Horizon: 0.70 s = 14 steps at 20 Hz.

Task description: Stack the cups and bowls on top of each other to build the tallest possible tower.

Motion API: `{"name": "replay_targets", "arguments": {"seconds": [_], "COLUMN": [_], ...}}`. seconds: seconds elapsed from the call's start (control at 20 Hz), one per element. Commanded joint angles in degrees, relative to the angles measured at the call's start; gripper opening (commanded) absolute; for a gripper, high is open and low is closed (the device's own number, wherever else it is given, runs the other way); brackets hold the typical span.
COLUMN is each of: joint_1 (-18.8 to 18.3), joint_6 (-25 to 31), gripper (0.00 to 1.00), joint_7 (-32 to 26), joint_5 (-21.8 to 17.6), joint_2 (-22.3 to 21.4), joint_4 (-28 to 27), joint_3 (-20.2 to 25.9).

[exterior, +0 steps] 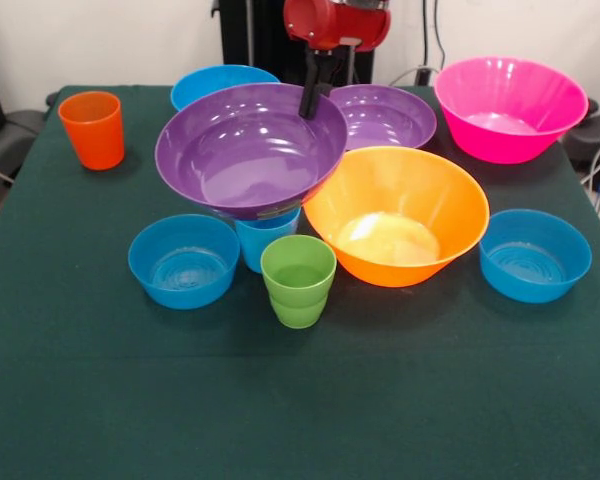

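Front view, gripper (311, 103) clamped on purple bowl (250, 150) rim, bowl tilted toward camera above light blue cup (265, 240)

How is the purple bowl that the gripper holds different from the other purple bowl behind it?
The held purple bowl is tilted and raised over the light blue cup; the other purple bowl sits flat on the table. The gripper reaches the held bowl's rim; the other is untouched. Both are glossy purple.
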Motion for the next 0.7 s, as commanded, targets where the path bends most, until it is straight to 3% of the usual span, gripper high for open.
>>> {"name": "replay_targets", "arguments": {"seconds": [0.05,0.7], "joint_1": [1.6,8.6], "joint_6": [-3.5,-2.4], "gripper": [0.00,0.00], "joint_7": [9.2,14.3], "joint_5": [0.6,2.0], "joint_2": [3.0,7.2], "joint_4": [-3.1,-9.1], "joint_3": [0.4,-5.3]}}
